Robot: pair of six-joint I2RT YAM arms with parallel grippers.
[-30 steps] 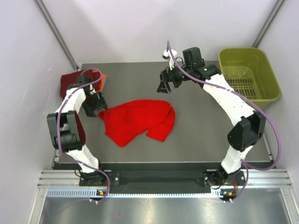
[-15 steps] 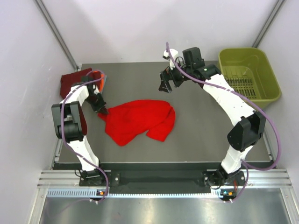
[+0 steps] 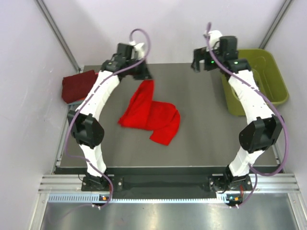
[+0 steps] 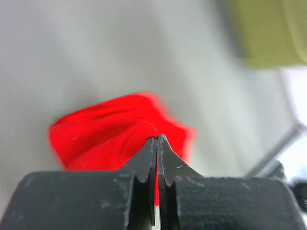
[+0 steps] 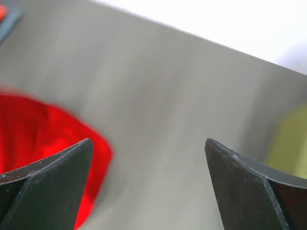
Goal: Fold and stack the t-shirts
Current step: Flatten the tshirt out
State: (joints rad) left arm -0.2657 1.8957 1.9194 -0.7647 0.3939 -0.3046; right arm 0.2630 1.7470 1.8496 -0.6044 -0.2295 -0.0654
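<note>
left fingers (image 4: 144, 160): clenched on red shirt (image 3: 153, 115), held up likely to be spread flat | right fingers (image 5: 53, 177): held wide, nothing gripped

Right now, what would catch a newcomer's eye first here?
A bright red cloth t-shirt sprawls mid-table, one corner held up toward the far edge by the left arm's jaws, pinched shut on it. An olive-green plastic basket sits at the far right, and a folded dark maroon shirt at the far left corner.

Dark grey table (image 3: 204, 108) boxed in by pale lilac walls (image 3: 163, 24), evenly lit; slanting metal struts (image 3: 57, 34) behind; ribbed aluminium rail (image 3: 168, 190) in front.
</note>
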